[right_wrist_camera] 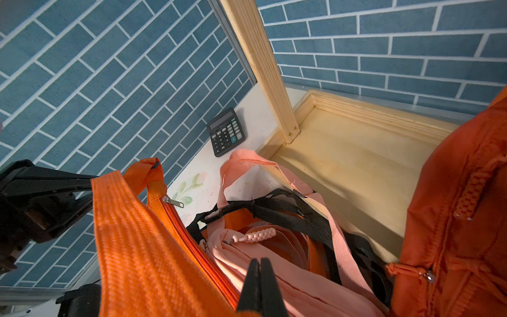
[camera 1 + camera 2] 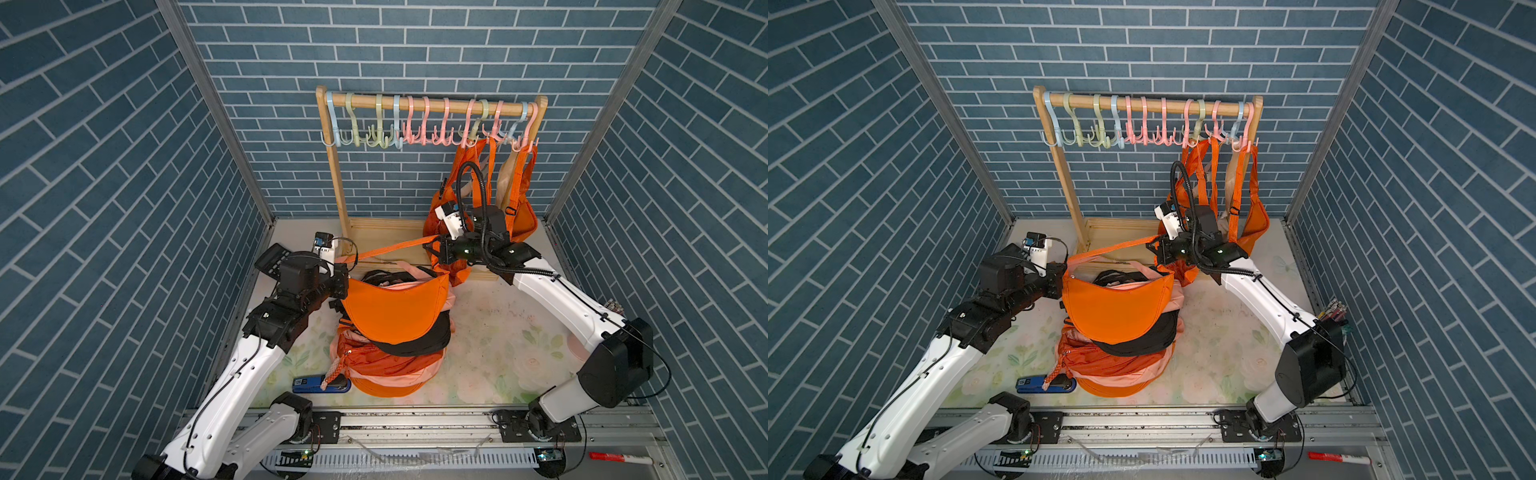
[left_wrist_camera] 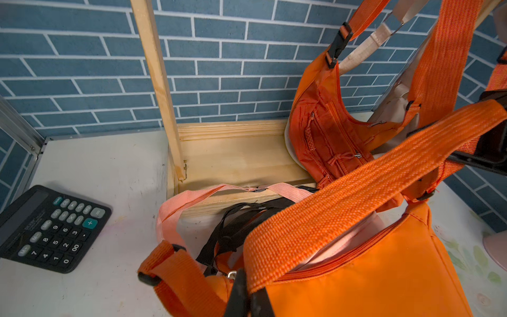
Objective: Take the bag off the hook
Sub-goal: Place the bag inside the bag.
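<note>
The orange bag [image 2: 395, 311] [image 2: 1117, 307] lies on top of a pile of bags in mid-table. Its orange strap [image 2: 386, 249] [image 3: 356, 186] [image 1: 131, 233] runs taut between my two grippers, clear of every hook. My left gripper [image 2: 344, 264] [image 2: 1065, 266] [image 3: 247, 288] is shut on the strap next to the bag's left end. My right gripper [image 2: 432, 245] [image 2: 1152, 243] [image 1: 260, 263] is shut on the strap's far end, in front of the rack. The pastel hooks [image 2: 436, 120] hang along the wooden rail.
Other orange bags [image 2: 469, 187] and a beige one [image 2: 508, 178] hang on the rail's right-hand hooks, behind my right wrist. The rack's wooden base [image 2: 386, 226] stands at the back. A calculator [image 3: 52, 227] lies at the back left, and a blue stapler [image 2: 320, 384] by the pile.
</note>
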Motion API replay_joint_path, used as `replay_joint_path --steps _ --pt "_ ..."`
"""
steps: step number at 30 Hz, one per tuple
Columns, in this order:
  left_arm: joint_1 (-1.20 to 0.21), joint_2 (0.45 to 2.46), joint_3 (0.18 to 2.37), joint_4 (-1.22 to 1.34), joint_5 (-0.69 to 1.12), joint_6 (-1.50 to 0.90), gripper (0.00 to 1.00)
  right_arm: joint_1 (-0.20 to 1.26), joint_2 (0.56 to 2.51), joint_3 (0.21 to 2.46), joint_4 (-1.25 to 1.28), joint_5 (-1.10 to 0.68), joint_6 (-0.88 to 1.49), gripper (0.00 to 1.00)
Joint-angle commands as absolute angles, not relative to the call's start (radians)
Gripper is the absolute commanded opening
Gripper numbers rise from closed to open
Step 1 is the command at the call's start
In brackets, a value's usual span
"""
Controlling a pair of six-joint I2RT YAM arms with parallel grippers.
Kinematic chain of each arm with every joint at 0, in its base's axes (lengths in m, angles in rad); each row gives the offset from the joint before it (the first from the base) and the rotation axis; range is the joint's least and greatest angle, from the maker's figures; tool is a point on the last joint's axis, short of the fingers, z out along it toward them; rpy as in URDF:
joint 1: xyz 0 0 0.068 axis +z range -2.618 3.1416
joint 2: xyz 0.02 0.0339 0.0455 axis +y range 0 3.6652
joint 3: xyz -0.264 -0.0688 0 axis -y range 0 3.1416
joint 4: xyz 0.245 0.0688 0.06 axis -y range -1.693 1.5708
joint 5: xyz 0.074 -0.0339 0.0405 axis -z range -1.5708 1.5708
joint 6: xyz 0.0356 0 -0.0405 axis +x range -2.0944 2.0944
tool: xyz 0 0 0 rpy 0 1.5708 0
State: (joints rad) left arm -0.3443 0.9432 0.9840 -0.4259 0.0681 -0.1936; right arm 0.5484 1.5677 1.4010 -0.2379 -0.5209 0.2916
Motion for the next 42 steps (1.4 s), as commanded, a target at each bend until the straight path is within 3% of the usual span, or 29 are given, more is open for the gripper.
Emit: replay_joint_path --steps 1,7,15,20,23,31,32,33,34,42 --pt "-0.292 0.965 0.955 -0.437 0.017 -0.241 0.0 0.509 1.613 1.407 -0.19 -0.504 0.34 0.0" --pt "-0.264 1.031 0.932 -0.415 0.066 -0.265 0.0 0.509 1.69 1.424 -0.158 -0.53 0.348 0.0" --pt "-0.197 1.128 0.903 -0.342 0.165 -0.335 0.0 0.508 1.804 1.462 -0.137 -0.567 0.352 0.09" --pt "-0.181 1.159 0.901 -0.333 0.168 -0.332 0.0 0.508 1.874 1.496 -0.134 -0.594 0.355 0.17" --pt "-0.181 1.173 0.897 -0.332 0.168 -0.326 0.0 0.508 1.911 1.523 -0.146 -0.619 0.346 0.29" --pt "-0.181 1.192 0.893 -0.33 0.163 -0.301 0.27 0.497 1.953 1.545 -0.162 -0.635 0.325 0.48" --pt "-0.181 1.192 0.893 -0.331 0.162 -0.3 0.32 0.495 1.954 1.546 -0.166 -0.635 0.323 0.57" --pt "-0.18 1.191 0.892 -0.331 0.16 -0.297 0.36 0.492 1.956 1.55 -0.172 -0.635 0.32 0.77" --pt "-0.18 1.192 0.892 -0.331 0.158 -0.296 0.4 0.489 1.956 1.553 -0.178 -0.635 0.315 0.85" --pt "-0.179 1.149 0.884 -0.33 0.129 -0.294 0.68 0.474 1.917 1.558 -0.222 -0.622 0.278 0.88"
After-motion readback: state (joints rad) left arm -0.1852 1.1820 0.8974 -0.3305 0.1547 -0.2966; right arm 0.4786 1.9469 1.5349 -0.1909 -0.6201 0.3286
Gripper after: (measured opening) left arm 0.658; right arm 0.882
